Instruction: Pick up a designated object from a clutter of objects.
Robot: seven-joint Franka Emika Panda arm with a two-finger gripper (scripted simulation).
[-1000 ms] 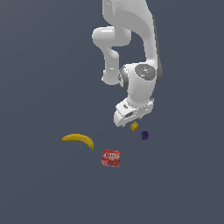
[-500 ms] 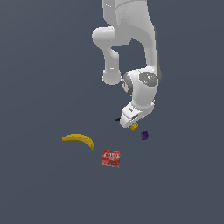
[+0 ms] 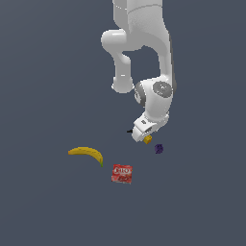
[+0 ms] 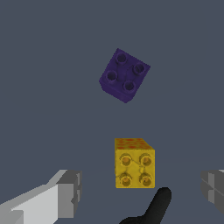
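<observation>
Yellow block [image 4: 134, 163], purple block [image 4: 124, 75]: one each

From my station, exterior view: the ground [image 3: 43, 72] fills the whole picture as one flat slate-grey surface, matte, no seams, tiles or texture that I can make out. I see no walls, no horizon line, no furniture, no windows. Light is even and diffuse; shadows on the surface are too faint for me to pick out. Wrist view shows the same plain grey-blue ground [image 4: 48, 57], uniform in tone from edge to edge, without marks or gloss
</observation>
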